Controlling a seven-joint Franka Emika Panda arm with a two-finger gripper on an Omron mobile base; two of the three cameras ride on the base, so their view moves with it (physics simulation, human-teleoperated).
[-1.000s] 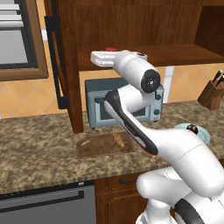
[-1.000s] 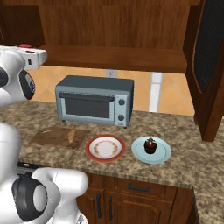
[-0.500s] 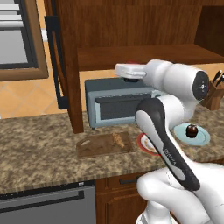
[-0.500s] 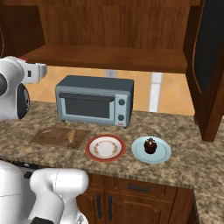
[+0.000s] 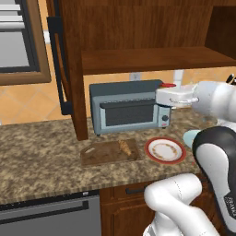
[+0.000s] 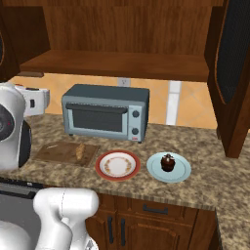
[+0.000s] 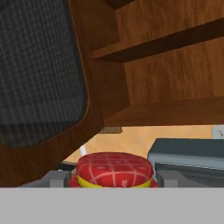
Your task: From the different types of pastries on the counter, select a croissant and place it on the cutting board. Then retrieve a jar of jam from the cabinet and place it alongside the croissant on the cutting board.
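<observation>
Since half a second ago, your arm has swung right and lower in the left base view; the gripper (image 5: 168, 96) now hangs in front of the toaster oven's right end, below the cabinet shelf.

Item, nearest: jar (image 7: 113, 170), red checked lid with a yellow band, seated between the two grey fingers (image 7: 56, 178) in the hand view. You have the jaws closed on it; its red top (image 5: 168, 85) shows above the hand in the left base view.

Item, near counter (image 6: 210, 181) edge, left to right: cutting board (image 5: 99, 154) with the croissant (image 5: 125, 147) lying on its right part; red-rimmed plate (image 6: 117, 164) just beside the board; pale blue plate (image 6: 168, 167) holding the round dark pastry (image 6: 167, 162).

Item, behind those: toaster oven (image 6: 106, 111), grey, against the wall.

Item, farthest: cabinet (image 5: 138, 32) above, door swung open at left, black handle (image 5: 59, 64) on it; its shelf (image 6: 117, 65) is bare wood where you can see it.
</observation>
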